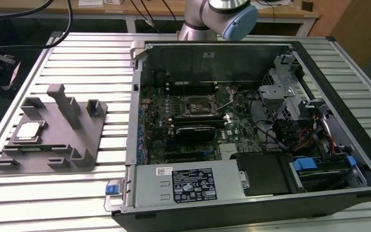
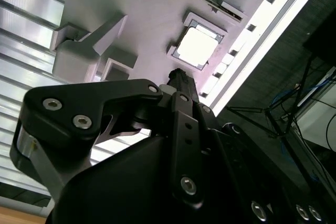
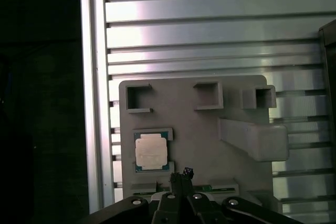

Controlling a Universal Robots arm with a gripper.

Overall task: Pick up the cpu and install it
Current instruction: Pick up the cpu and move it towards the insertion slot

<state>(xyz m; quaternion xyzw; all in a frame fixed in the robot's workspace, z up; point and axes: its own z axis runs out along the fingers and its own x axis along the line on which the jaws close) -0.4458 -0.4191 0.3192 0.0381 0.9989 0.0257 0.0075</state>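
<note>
The cpu (image 1: 29,131) is a small silver-topped square lying flat in a recess of the grey plastic tray (image 1: 76,145), at the exterior view's left. Both wrist views look down on it from well above: the cpu (image 3: 151,151) (image 2: 197,45) rests in its pocket on the tray (image 3: 199,124) (image 2: 142,19). My gripper (image 3: 181,174) (image 2: 178,74) hangs high over the tray beside the cpu, its fingers drawn together to a narrow tip with nothing between them. The black-framed socket (image 1: 198,106) sits on the motherboard inside the open computer case.
The open computer case (image 1: 250,140) lies on its side on the ribbed metal table (image 1: 89,63), with a power supply (image 1: 185,186), cables and drive bays inside. Upright posts (image 1: 63,104) rise from the tray. The arm's joint (image 1: 227,17) stands behind the case.
</note>
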